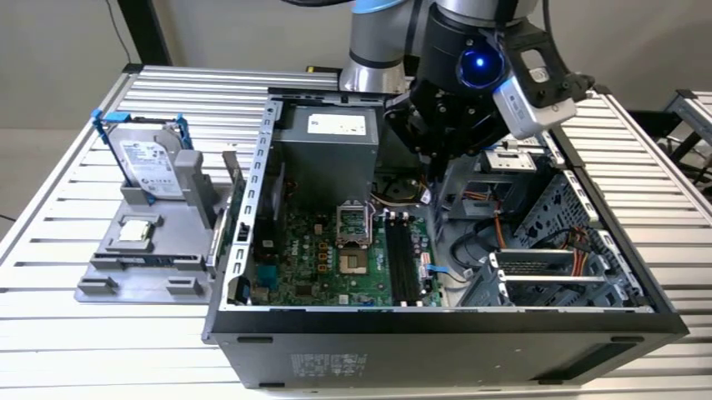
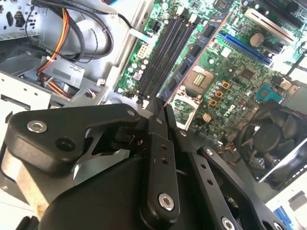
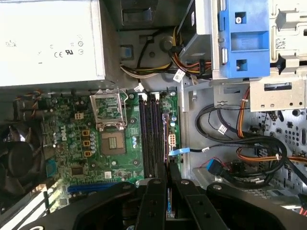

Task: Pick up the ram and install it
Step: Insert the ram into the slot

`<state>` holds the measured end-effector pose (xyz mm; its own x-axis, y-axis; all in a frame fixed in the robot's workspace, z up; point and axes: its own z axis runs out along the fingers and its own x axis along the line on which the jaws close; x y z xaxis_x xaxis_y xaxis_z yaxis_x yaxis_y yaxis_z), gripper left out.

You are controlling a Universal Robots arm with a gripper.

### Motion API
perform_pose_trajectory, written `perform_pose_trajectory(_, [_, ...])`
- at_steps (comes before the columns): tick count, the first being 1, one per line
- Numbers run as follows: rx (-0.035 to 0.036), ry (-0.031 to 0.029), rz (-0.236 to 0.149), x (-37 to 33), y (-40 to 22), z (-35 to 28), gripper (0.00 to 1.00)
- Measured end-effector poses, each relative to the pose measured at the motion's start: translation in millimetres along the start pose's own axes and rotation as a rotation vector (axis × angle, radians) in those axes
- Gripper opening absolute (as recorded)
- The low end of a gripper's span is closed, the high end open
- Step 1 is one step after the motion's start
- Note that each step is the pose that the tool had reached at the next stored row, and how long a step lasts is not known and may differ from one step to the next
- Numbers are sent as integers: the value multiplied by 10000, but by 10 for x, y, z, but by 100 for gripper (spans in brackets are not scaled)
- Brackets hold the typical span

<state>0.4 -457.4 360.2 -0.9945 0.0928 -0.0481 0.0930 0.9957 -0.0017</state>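
Claw (image 3: 168, 165) is closed down to a narrow gap on the ram (image 3: 166, 139), which shows in the first wrist view as a thin strip seen edge-on and in the second with its chip-lined face, running out from between the fingertips (image 2: 154, 108). The grip appears to sit on the stick's upper edge, judged so that the contact edge stays free to meet a slot. The ram is carried lengthwise, parallel to the black memory slots (image 3: 148, 134) and above them; no part of it appears seated, so installation is judged not complete. The processor socket (image 3: 111, 143) lies beside the slots on the green motherboard (image 3: 62, 134), open and unoccupied as far as can be seen. Beyond are the cooling fan (image 3: 19, 158), the pale power supply (image 3: 48, 43) and loose cable bundles (image 3: 249, 153) on the drive-bay side, apart from the claw's line. In the exterior view the claw (image 1: 439, 162) hangs inside the open case (image 1: 445, 342), with the slots at roughly 7 o'clock from it. Farther out, at 9 o'clock from the case, a grey fixture (image 1: 112, 279) on the slatted bench (image 1: 67, 350) holds the hard drive (image 1: 145, 154) upright and the processor chip (image 1: 136, 232) flat, evidently staged for access from above.
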Motion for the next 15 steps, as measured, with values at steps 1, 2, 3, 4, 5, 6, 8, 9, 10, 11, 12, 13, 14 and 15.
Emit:
perform_pose_trajectory(1, [0,0,0,1,0,19,0])
perform_pose_trajectory(2, [0,0,1,2,0,36,0])
perform_pose_trajectory(3, [-2,0,0,3,0,55,0])
perform_pose_trajectory(4, [-1,0,0,4,0,73,0])
perform_pose_trajectory(5, [1,0,0,5,0,92,0])
perform_pose_trajectory(6, [2,0,1,5,0,110,0])
perform_pose_trajectory(8, [4,0,2,7,0,146,0])
perform_pose_trajectory(9, [4,0,3,8,0,164,0])
perform_pose_trajectory(10, [3,-1,3,9,0,183,0])
perform_pose_trajectory(11, [4,-1,2,10,0,200,0])
perform_pose_trajectory(12, [3,-2,2,10,1,219,0])
perform_pose_trajectory(13, [4,-2,3,11,1,237,0])
perform_pose_trajectory(14, [3,-2,3,12,1,256,0])
perform_pose_trajectory(15, [5,-1,3,13,2,274,0])
